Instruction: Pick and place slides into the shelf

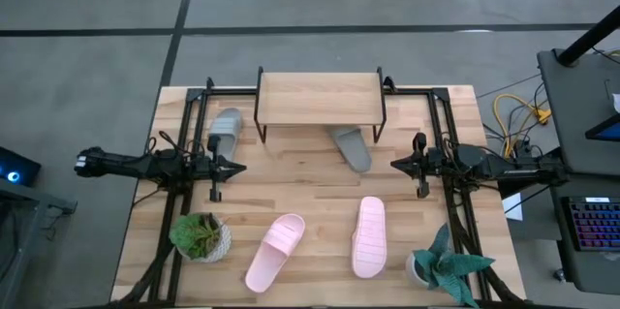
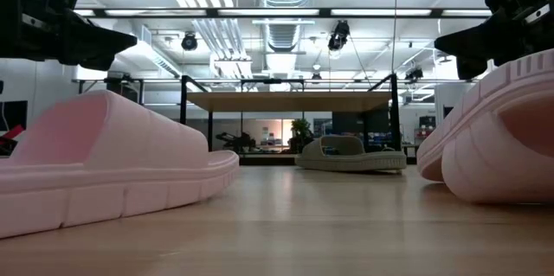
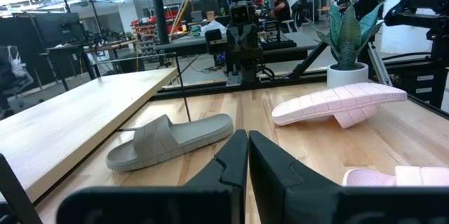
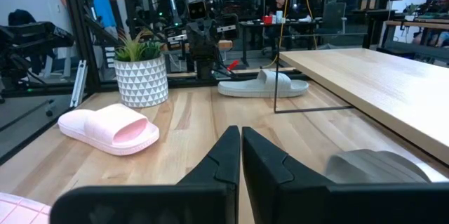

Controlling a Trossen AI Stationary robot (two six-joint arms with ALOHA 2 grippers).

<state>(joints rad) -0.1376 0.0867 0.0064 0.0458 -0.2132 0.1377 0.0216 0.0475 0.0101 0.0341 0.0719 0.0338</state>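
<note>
The shelf (image 1: pixel 320 99) stands on thin black legs at the table's far middle. One grey slide (image 1: pixel 352 147) lies on its sole with its far end under the shelf's right part. The other grey slide (image 1: pixel 226 130) lies left of the shelf. Two pink slides (image 1: pixel 275 251) (image 1: pixel 368 235) lie near the near edge. My left gripper (image 1: pixel 237 167) hovers shut at the left, between the left grey slide and the left pink one. My right gripper (image 1: pixel 395 163) hovers shut at the right, just right of the middle grey slide. Each wrist view shows the fingers together: left (image 3: pixel 248 161), right (image 4: pixel 240 157).
A leafy plant in a patterned pot (image 1: pixel 201 236) stands at the near left, and a spiky plant in a white pot (image 1: pixel 446 268) at the near right. Black frame rails run along both table sides. Bare wood (image 1: pixel 310 183) and the near end of the middle grey slide lie between the two grippers.
</note>
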